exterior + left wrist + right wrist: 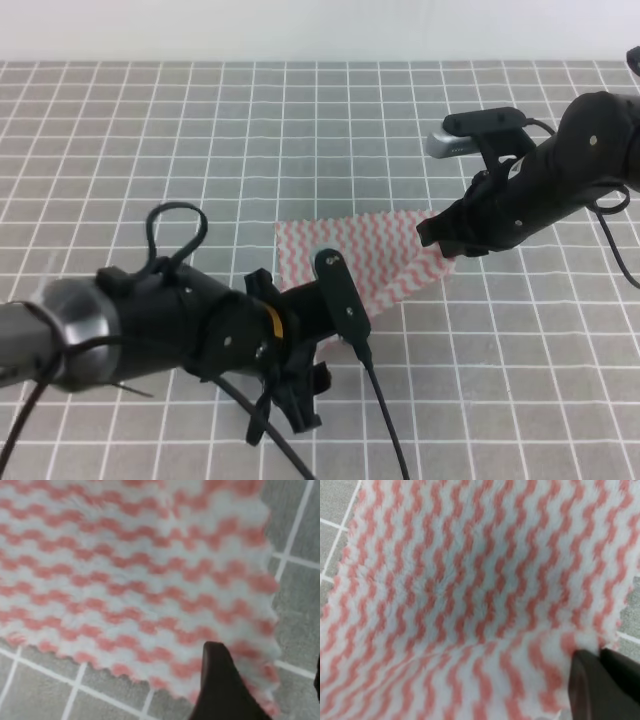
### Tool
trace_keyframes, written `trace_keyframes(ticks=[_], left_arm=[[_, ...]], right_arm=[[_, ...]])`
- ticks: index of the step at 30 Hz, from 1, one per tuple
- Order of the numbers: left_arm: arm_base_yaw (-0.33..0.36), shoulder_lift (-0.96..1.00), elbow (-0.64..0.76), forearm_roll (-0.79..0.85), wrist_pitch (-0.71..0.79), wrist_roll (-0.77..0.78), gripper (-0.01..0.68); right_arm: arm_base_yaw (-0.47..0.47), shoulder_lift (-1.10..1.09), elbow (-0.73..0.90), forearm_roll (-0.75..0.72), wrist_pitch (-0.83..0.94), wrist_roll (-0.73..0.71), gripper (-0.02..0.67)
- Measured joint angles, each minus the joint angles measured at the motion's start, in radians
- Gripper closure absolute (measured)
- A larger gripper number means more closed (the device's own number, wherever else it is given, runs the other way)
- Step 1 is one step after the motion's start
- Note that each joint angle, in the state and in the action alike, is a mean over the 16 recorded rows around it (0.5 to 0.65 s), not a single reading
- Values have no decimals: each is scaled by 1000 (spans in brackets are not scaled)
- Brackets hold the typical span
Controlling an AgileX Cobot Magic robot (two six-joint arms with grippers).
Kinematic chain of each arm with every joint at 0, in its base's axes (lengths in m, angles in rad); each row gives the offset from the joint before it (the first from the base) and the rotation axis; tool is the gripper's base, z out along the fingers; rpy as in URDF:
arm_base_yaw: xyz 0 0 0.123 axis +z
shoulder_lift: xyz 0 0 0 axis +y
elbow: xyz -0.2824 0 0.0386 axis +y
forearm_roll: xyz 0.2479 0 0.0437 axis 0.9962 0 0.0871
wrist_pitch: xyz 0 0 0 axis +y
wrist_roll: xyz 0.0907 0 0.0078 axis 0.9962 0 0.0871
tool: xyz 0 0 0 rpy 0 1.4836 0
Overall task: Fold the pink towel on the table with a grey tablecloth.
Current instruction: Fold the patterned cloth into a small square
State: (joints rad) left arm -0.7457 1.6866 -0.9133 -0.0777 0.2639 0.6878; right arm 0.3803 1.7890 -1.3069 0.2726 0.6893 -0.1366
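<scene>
Towel [375, 262] sits mid-table, flat on the grey tablecloth [200, 140], pink-and-white zigzag stripes, partly covered by both arms in the high view. Right gripper [440, 243] is down at the towel's right corner; the right wrist view shows dark fingers [602, 682] closed together on the towel [470, 595] edge at lower right, cloth bunched and lifted into a soft crease around the pinch, so jaws are pinching the towel. Left gripper [340, 290] is over the near-left part of the towel, arm coming in from the lower left with cables trailing behind it. In the left wrist view one dark finger [220, 685] lies against the towel [125, 565] near its scalloped bottom edge, close to the corner; only a sliver of the other finger shows at the far right frame edge, with cloth and tablecloth [300, 625] visible between the two, so left jaws look spread, not gripping. That view is blurred. Towel's far-left corner lies flat on the grid, and its pinked edges are visible along the bottom and right side in the left wrist view.
</scene>
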Motion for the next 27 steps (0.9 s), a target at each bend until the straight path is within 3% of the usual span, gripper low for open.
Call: trace_keyframes(ticks=[16,27], left_arm=[[20,27,-12,-3,-179,-35,656],[66,71,-137,-14,-74,-36,673]], right_arm=[[0,3,0,-38,10,7,665],[0,11,-1,-38,-2,9,665]])
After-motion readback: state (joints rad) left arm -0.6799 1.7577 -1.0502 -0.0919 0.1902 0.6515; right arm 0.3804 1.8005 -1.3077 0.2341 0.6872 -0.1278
